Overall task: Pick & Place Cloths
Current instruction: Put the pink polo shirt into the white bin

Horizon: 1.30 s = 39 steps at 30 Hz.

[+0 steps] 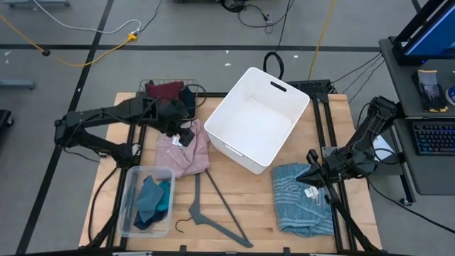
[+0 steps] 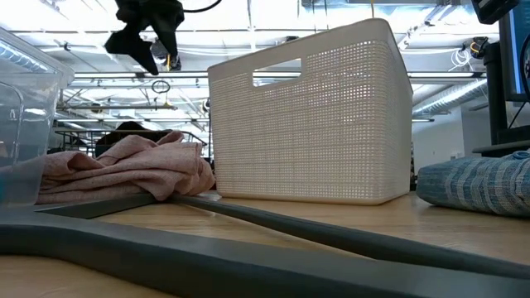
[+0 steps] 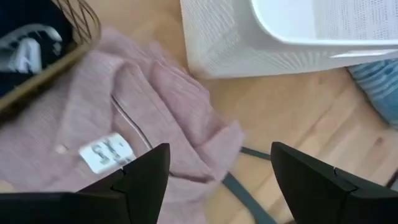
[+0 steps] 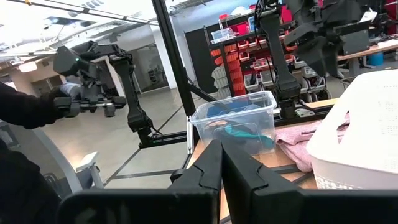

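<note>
Pink cloth (image 1: 183, 151) lies under my left gripper (image 1: 186, 134), fingers spread and empty; descending off-centre, I risk snagging the wire basket (image 1: 170, 91) beside it.

You'll find bare table (image 1: 245, 195) between the grey hanger (image 1: 213, 206) and blue cloth (image 1: 302, 199), while the white bin (image 1: 257, 117) blocks the centre and the clear tub (image 1: 146, 203) crowds the pink cloth (image 1: 185, 149).

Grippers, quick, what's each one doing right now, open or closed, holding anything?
Left gripper: open, empty, hovering above the crumpled pink ribbed cloth.
Right gripper: shut, holding nothing, by the light-blue ribbed cloth.
</note>
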Each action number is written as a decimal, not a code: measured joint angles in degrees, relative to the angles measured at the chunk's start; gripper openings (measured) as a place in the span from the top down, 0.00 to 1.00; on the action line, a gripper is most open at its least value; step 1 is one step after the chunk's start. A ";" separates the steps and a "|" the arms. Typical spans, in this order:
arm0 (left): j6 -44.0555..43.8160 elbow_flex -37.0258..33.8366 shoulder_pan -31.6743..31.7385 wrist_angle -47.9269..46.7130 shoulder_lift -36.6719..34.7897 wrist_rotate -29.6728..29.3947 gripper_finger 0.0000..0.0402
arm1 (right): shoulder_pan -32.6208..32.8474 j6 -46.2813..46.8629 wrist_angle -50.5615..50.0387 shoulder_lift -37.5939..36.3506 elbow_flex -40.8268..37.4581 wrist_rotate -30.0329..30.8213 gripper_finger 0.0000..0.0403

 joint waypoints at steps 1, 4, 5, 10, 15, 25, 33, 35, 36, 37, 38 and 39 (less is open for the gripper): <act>-1.21 -0.05 -0.80 0.15 0.30 -0.09 0.30 | 0.02 0.00 0.00 0.00 0.00 0.01 1.00; -3.34 -0.75 -2.77 1.28 1.52 -0.42 0.30 | 0.00 -0.01 -0.02 0.00 0.00 -0.01 1.00; -3.94 -0.85 -3.26 1.22 1.98 -0.80 0.30 | 0.00 -0.01 -0.02 0.00 0.00 0.01 1.00; -3.47 -0.96 -5.04 1.93 5.53 -1.28 0.30 | 0.02 -0.01 -0.04 0.00 0.00 -0.01 1.00; 0.41 -0.96 -5.21 0.16 8.59 -3.45 0.30 | 0.01 -0.01 -0.04 0.00 0.00 -0.01 1.00; -5.53 -1.07 -2.26 -16.28 10.25 -7.63 0.30 | 0.02 -0.01 -0.07 0.00 0.00 -0.20 1.00; -6.88 -6.45 1.99 -15.59 10.21 -3.06 0.30 | 0.01 -0.02 -0.20 0.00 0.00 -0.22 1.00; -5.89 -8.03 3.12 -14.24 10.28 -1.88 0.30 | 0.02 -0.01 -0.20 0.00 0.00 -0.23 1.00; -5.27 -8.75 3.60 -13.25 10.20 -1.40 0.30 | 0.02 -0.03 -0.20 0.00 0.00 -0.23 1.00; -4.64 -9.57 4.16 -12.38 10.02 -0.97 0.30 | 0.00 -0.02 -0.20 0.00 0.00 -0.23 1.00; -3.81 -10.48 4.74 -11.50 9.73 -0.66 0.30 | 0.02 -0.02 -0.20 0.00 0.00 -0.23 1.00; -3.07 -11.30 5.27 -10.37 9.48 -0.26 0.30 | 0.00 -0.01 -0.21 0.00 0.00 -0.23 1.00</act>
